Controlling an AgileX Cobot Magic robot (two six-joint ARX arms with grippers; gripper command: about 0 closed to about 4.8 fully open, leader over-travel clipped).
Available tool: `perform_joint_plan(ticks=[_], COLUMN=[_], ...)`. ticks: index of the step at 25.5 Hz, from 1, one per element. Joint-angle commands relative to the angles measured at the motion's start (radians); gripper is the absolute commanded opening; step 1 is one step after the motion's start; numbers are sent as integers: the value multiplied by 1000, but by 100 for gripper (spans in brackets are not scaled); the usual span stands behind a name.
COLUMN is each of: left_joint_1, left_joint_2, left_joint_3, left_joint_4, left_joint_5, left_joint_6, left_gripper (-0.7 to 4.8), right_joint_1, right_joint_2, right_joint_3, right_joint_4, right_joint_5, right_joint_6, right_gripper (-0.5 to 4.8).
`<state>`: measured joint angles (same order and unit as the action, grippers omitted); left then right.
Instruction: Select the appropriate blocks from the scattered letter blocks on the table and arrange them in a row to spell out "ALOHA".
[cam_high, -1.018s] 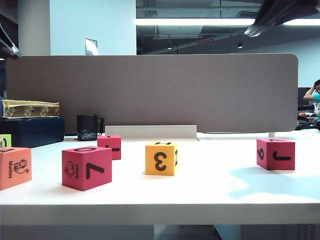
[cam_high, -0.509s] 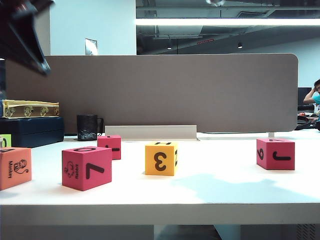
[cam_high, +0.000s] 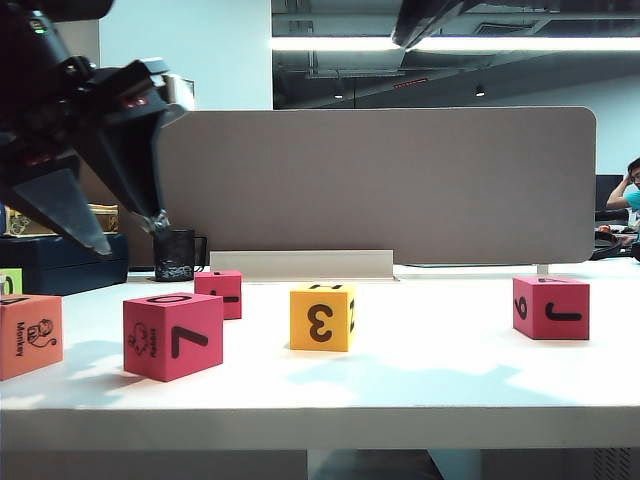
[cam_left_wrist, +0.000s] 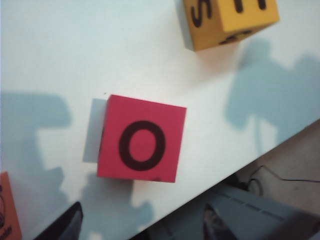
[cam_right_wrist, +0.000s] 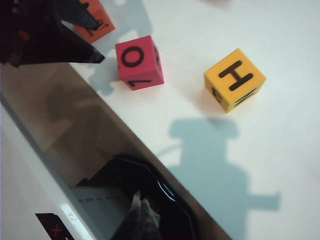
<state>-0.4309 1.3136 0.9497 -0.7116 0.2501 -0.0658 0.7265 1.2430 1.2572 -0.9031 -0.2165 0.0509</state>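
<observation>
Six matte foam cubes scattered across the wide white smooth tabletop (cam_high: 420, 385): orange monkey cube (cam_high: 28, 335) at far left, a green cube behind it at the edge of view, pink-red cube with an O on top (cam_high: 172, 334) near the front left, a smaller-looking pink-red cube (cam_high: 220, 292) behind that one, yellow cube with a 3 in front and an H on top (cam_high: 322, 316) in the middle, pink-red J cube (cam_high: 551, 307) well apart on the right. Probably light, slightly squashy, grippy rather than slick; best pinched across two opposite side faces, mid-height. Left gripper (cam_high: 110, 225) poised above the O cube, fingers spread, nothing between them. Right gripper (cam_right_wrist: 142, 217) high over the table's near edge, fingers seemingly pressed together, though dark and hard to read. Flat, uncluttered surface; grey-brown divider panel (cam_high: 400, 180) closing off the back, black mug (cam_high: 175, 255) at its foot.
</observation>
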Motion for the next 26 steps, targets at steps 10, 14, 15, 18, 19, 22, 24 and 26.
perform_joint_plan(ticks=[10,14,15,18,19,22,24,26], left_joint_1=[-99,-99,-99,-99,-99,-99,-102,-108], left_joint_2=[111,174,195,224,230,232,232,232], left_joint_3=[3,3,3,3,3,3,3,3], left_joint_4=[84,130,137,151,154,169,176,185], left_joint_5=[-126,-164,-165,-168,-168,-158,-156,-156], left_joint_6=[83,105,105,104,104,104,103,103], left_gripper=[440,434,426,424,390,334,334,334], right_joint_1=[35,35,35,35,35,35,35,35], right_joint_2=[1,1,1,1,1,1,1,1], right_joint_3=[7,7,7,7,7,7,7,7], right_joint_4=[5,5,6,6,6,7,7,7], right_joint_5=[10,10,17,17,17,17,17,17], right_joint_6=[-3,-3,-3,-4,-3,-3,-4,-4], right_gripper=[-5,-5,-5,-5,-5,-5,-5,-5])
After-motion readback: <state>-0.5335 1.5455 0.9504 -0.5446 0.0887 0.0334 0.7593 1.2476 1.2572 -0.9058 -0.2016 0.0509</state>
